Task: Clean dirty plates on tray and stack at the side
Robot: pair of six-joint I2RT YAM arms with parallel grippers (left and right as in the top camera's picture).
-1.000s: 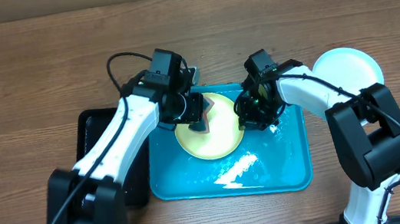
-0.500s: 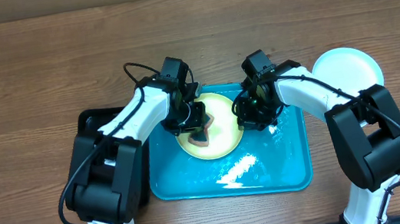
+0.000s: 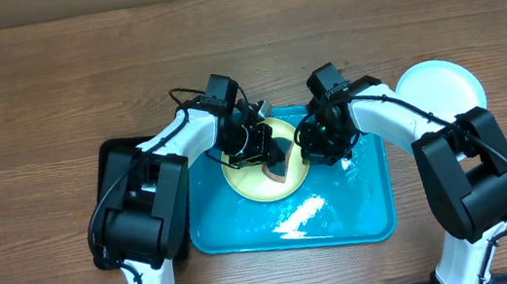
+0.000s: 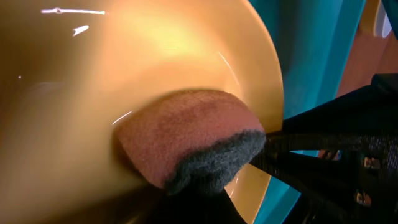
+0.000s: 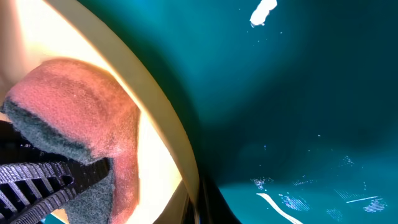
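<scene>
A black tray (image 3: 112, 170) lies just left of the blue tray. The left jaws are clamped on a sponge (image 4: 186, 140), its pink face pressed onto the yellow plate (image 3: 252, 186). That plate lies in the upper left of the blue tray (image 3: 343, 223). The right jaws sit at the plate's right rim and look closed on it, pinning it, though the right wrist view shows the grip only in part. Far to the right, a white plate (image 3: 443, 88) rests on the desk beside the blue tray.

The step in hand is scrubbing. To do it well, I judge:
- Hold the sponge flat under even downward pressure.
- Work in small overlapping strokes from the centre out to the rim.
- Make the right hold firm, so the plate neither spins nor slides.

No smudge shows in these views, so the whole face wants checking before any lift.
</scene>
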